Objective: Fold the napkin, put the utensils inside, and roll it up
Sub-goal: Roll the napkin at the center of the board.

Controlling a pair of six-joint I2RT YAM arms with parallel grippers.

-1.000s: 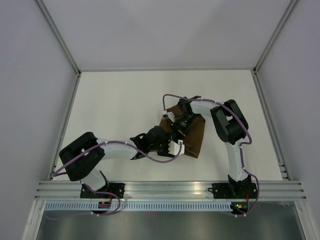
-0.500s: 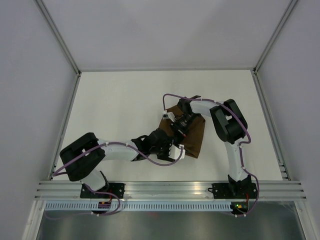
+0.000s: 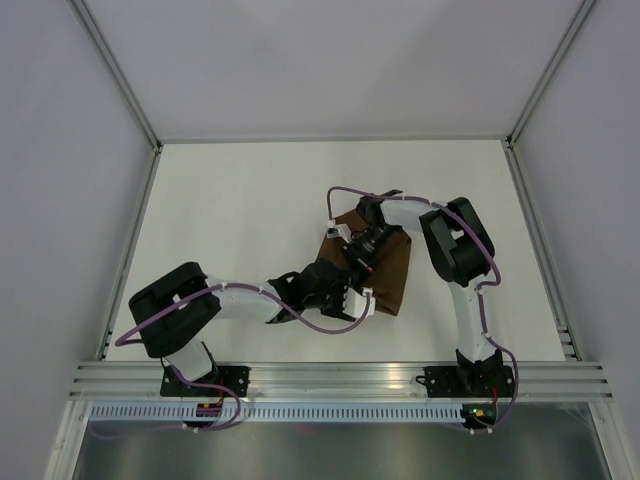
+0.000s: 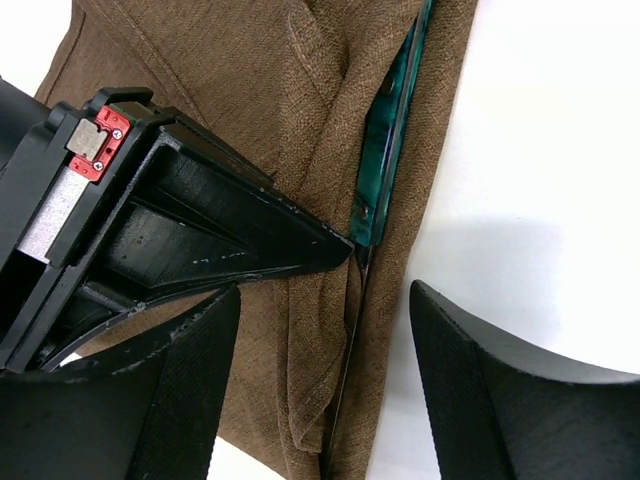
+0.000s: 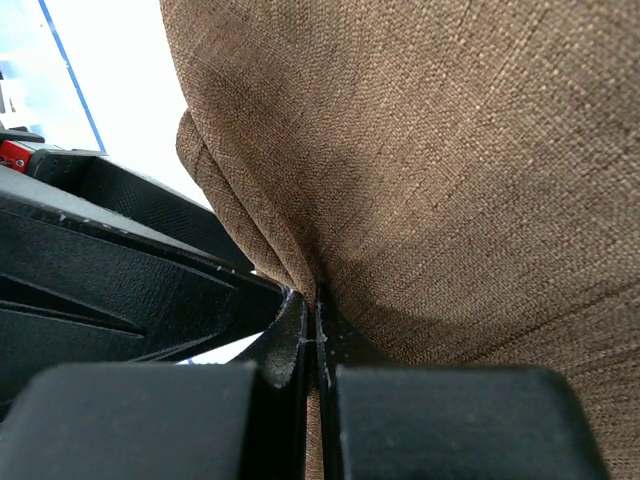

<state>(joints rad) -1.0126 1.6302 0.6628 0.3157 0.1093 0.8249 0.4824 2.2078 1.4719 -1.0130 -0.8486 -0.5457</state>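
Clerk: Item one, the napkin. Location?

Checker: On the table, right of its middle and somewhat closer to the near edge than to the far one. Dark-brown woven cloth, matte, coarse weave. It is folded into a long panel with stitched hems and soft creases.

Clerk: Item two, the knife?

Checker: It shows only in the left wrist view. Slender, with a glossy teal-green handle and a thin blade that reads dark, edge-on. It lies on the napkin along the cloth edge that borders bare table, half sunk in a crease.

Clerk: Item three, the left gripper?

Checker: Jaws wide apart, holding nothing. The knife's long axis runs straight ahead of it, between the two black fingers, with the blade end nearer and the handle farther out. Of the two arms, the right one is nearer the knife.

Clerk: Item four, the right gripper?

Checker: Closed tight on a raised fold of the napkin. Its tip sits just beside the near end of the handle, on the cloth side.

Clerk: Assessment?

Checker: Folding looks done and the knife placed, so rolling appears to remain. The roll would likely need to turn across the knife's axis, so that the cloth wraps over the knife rather than pushing it off the edge.
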